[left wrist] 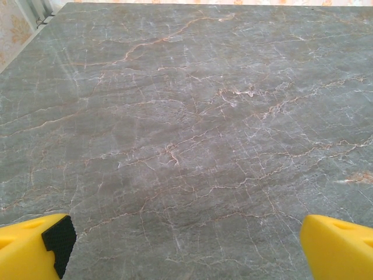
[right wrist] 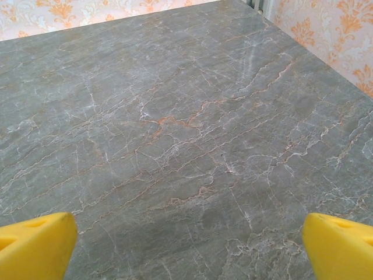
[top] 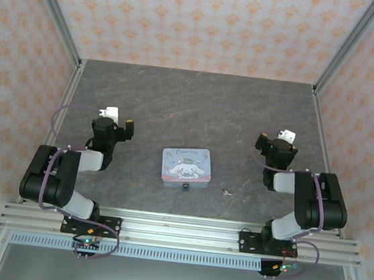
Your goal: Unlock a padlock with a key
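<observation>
The tiny dark blue-green padlock (top: 185, 187) hangs at the near edge of a pastel-blue cartoon tin (top: 186, 166) in the middle of the table. The key (top: 225, 192), a silvery speck, lies on the table a little to the right of the padlock. My left gripper (top: 119, 120) is folded back at the left, well away from the tin, and stands open. Its yellow fingers (left wrist: 35, 248) are wide apart over bare table. My right gripper (top: 279, 138) is folded back at the right, also open, its yellow fingers (right wrist: 338, 245) spread with nothing between them.
The grey marble table (top: 197, 107) is ringed by an aluminium frame (top: 176, 232) at the near edge and by orange-patterned walls on the other sides. Both arms rest on their bases at the near corners.
</observation>
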